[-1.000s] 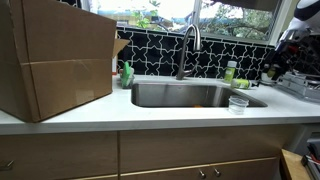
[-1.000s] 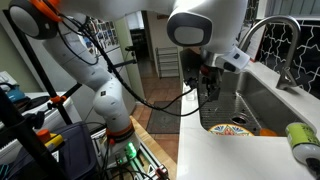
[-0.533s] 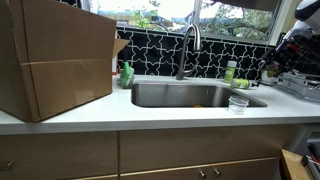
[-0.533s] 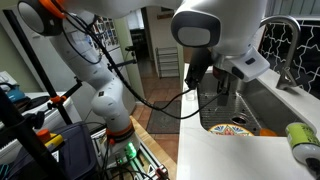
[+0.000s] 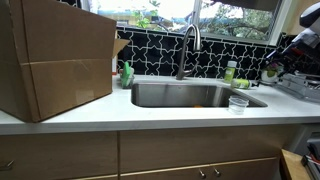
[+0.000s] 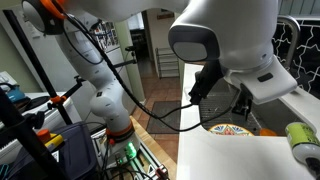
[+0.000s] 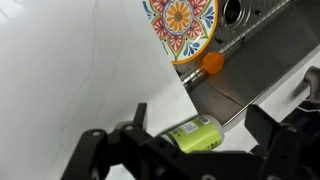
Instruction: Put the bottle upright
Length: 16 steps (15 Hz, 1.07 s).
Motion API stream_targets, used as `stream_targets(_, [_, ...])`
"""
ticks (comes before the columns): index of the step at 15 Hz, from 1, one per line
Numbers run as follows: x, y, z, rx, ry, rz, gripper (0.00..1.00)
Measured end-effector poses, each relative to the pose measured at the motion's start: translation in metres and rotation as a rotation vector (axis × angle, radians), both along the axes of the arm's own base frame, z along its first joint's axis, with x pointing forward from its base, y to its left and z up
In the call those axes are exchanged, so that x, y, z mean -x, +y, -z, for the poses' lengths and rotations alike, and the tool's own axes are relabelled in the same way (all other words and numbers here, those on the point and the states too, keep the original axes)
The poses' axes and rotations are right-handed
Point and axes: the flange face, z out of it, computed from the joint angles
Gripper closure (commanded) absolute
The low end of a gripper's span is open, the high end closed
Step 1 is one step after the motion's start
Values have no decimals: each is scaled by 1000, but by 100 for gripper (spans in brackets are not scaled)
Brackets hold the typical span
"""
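The bottle (image 7: pixel 197 132) is small and greenish with a printed label. It lies on its side on the white counter by the sink's edge. Its end also shows in an exterior view (image 6: pixel 301 140) at the lower right. My gripper (image 7: pixel 180 140) is open and hovers above the bottle, with one dark finger on each side and not touching it. In an exterior view the gripper (image 5: pixel 273 68) is over the counter to the right of the sink. The bottle's dark top is hidden in the wrist view.
A steel sink (image 5: pixel 190 95) holds a colourful plate (image 7: pixel 180 25) and a small orange thing (image 7: pixel 212 62). A faucet (image 5: pixel 187 45), a taller green bottle (image 5: pixel 230 72), a clear cup (image 5: pixel 238 102), a dish-soap bottle (image 5: pixel 127 73) and a big cardboard box (image 5: pixel 55 60) stand around.
The arm has swung nearer to the lying bottle and now fills more of an exterior view. The bottle has not moved.
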Motion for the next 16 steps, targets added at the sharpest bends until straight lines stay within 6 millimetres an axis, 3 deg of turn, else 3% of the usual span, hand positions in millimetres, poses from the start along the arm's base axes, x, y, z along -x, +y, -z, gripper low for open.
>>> stream_targets(6, [-7, 3, -2, -1, -2, -15, 0])
stream_targets(9, [-4, 4, -4, -132, -28, 4, 0])
stream_targets(16, [7, -39, -5, -290, -12, 288, 0])
